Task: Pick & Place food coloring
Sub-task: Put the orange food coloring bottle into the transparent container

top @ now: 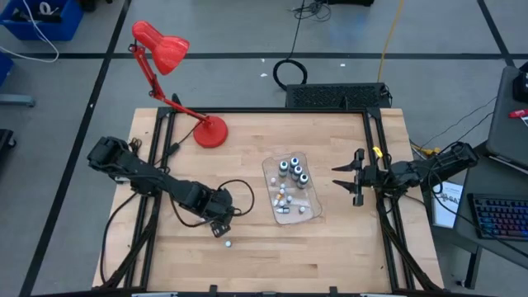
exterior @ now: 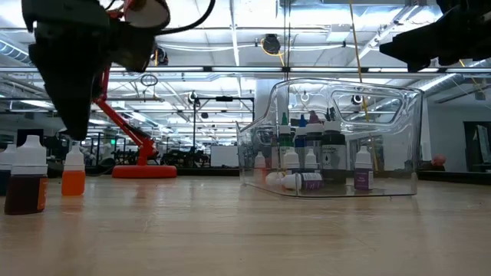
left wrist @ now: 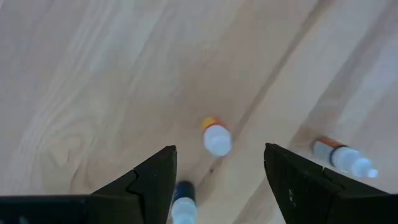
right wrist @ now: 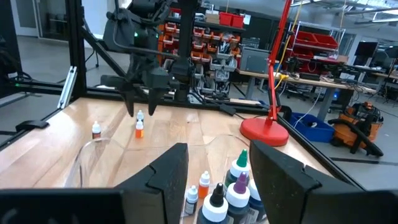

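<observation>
Three tiny food coloring bottles stand upright on the wooden table near its front left. In the left wrist view they are an orange one (left wrist: 216, 137), a blue one (left wrist: 182, 206) and a brown one (left wrist: 342, 157). My left gripper (left wrist: 221, 180) hangs open above them, pointing down, with the orange bottle just beyond the gap between its fingers. The clear plastic tray (top: 312, 206) at mid-table holds several more bottles (right wrist: 227, 186). My right gripper (top: 346, 177) hovers open and level, right of the tray.
A red desk lamp (top: 210, 130) stands on its base at the table's far left. A black cable (top: 239, 191) loops beside my left arm. A keyboard (top: 499, 219) and papers lie beyond the right edge. Bare wood lies between the loose bottles and the tray.
</observation>
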